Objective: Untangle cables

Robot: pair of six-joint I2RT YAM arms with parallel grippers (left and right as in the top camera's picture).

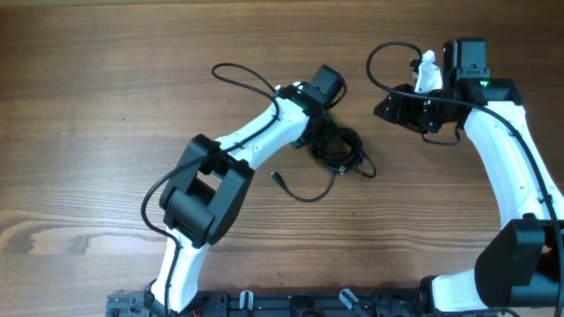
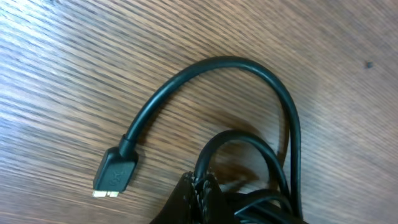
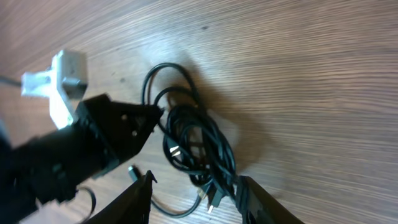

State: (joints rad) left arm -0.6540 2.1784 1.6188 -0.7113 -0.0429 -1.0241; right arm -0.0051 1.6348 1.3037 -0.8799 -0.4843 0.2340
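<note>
The cables (image 1: 341, 150) lie as a small knotted black bundle at the table's middle. One loose strand curves down and left to a plug (image 1: 277, 176). My left gripper (image 1: 322, 134) is at the bundle's upper left. In the left wrist view its fingertips (image 2: 204, 186) are shut on a strand of the cables (image 2: 273, 93), beside a flat plug (image 2: 115, 174). My right gripper (image 1: 388, 106) is open and empty, up and to the right of the bundle. In the right wrist view its jaws (image 3: 196, 193) frame the bundle (image 3: 193, 140) on the table beyond.
Thicker black arm wires loop over the table at the upper left (image 1: 240, 75) and upper right (image 1: 377, 60). The left arm's white link (image 1: 256, 132) crosses the middle. A black rail (image 1: 308, 304) runs along the front edge.
</note>
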